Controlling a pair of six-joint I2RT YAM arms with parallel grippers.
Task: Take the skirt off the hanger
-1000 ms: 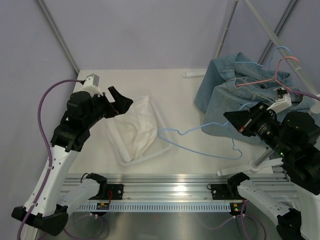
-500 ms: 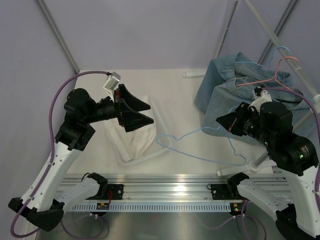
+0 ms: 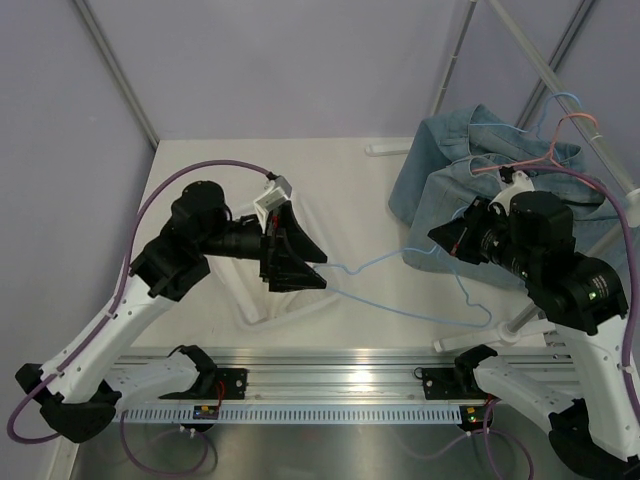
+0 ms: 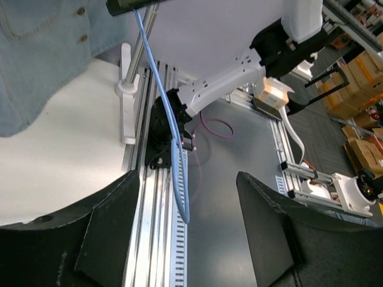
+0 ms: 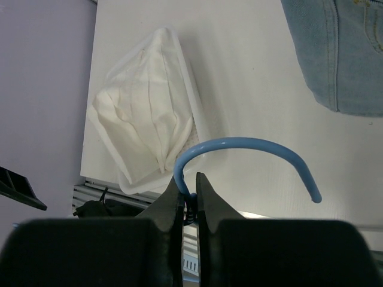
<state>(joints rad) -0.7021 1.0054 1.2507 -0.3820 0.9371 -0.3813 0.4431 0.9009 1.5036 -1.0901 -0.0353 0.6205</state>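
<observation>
white skirt (image 5: 143, 119): 1 | blue hanger (image 5: 239, 140) pinched in right claw (image 5: 190, 180): 1

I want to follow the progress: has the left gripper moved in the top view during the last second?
Yes. The left gripper went right and nearer to the aluminium rail, and its open jaws now reach the blue hanger.
</observation>
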